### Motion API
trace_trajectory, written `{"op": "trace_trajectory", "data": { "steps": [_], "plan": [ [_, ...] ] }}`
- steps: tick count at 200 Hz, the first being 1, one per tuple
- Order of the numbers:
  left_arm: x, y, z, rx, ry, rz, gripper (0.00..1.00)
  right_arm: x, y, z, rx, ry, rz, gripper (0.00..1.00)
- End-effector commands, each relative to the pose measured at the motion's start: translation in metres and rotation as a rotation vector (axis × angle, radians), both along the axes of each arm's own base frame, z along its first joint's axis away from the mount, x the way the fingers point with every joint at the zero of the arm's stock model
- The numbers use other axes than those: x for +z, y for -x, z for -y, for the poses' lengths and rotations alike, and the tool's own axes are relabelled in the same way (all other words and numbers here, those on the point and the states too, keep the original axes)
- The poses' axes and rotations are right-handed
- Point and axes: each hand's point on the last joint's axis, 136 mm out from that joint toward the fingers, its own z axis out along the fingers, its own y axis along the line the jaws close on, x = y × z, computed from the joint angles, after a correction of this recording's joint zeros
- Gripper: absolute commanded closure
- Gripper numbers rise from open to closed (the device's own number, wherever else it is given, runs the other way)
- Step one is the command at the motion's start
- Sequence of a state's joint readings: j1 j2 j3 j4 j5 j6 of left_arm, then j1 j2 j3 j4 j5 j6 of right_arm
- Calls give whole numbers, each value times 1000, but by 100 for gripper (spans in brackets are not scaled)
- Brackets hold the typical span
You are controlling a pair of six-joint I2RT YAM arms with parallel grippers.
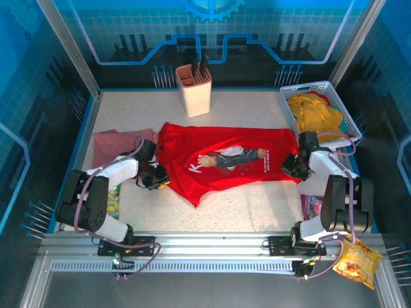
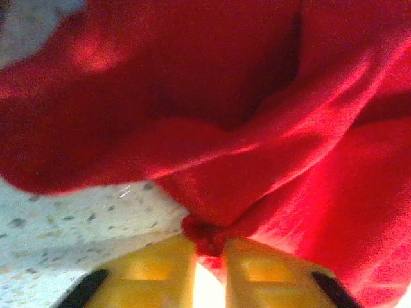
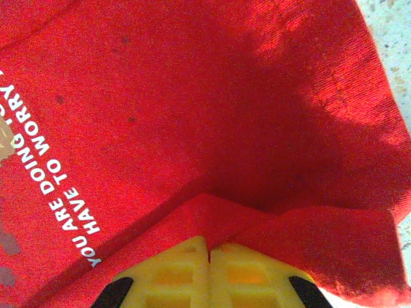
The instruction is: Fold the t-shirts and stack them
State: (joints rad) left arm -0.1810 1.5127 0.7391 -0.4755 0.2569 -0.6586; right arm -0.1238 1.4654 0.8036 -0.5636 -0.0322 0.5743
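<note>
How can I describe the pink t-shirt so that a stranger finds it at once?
Look along the left edge of the speckled table. The pink t-shirt lies there, just left of the red t-shirt. It is plain dusty pink; the red one carries a printed graphic.

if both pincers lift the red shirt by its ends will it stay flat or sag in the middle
Probably sags: the red shirt bunches into soft folds where the left pincer pinches it. Likely light for its size, being thin cloth that creases at the right pincer. It may drag across the table rather than lift clear at once.
</note>
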Motion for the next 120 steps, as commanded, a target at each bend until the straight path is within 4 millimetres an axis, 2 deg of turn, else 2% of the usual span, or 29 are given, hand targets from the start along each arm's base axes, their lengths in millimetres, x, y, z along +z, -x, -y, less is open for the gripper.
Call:
{"op": "trace_trajectory", "data": {
  "steps": [1, 43, 61, 84, 106, 120],
  "plan": [
    [15, -17, 6, -30, -3, 44, 100, 0, 4, 3, -1, -7, 0, 100],
    [48, -17, 24, -139, -45, 23, 100, -2, 4, 3, -2, -9, -4, 100],
    [60, -23, 32, -176, -75, 36, 100, -3, 5, 3, 3, -9, -4, 100],
    [60, -37, 47, -213, -83, 25, 100, -4, 5, 2, 3, -13, -7, 100],
    [47, -49, 63, -263, -89, -17, 86, -5, 4, 1, 6, -22, -6, 100],
    [40, -52, 67, -291, -110, -40, 69, -4, 4, 1, 8, -23, -4, 100]
  ]
}}
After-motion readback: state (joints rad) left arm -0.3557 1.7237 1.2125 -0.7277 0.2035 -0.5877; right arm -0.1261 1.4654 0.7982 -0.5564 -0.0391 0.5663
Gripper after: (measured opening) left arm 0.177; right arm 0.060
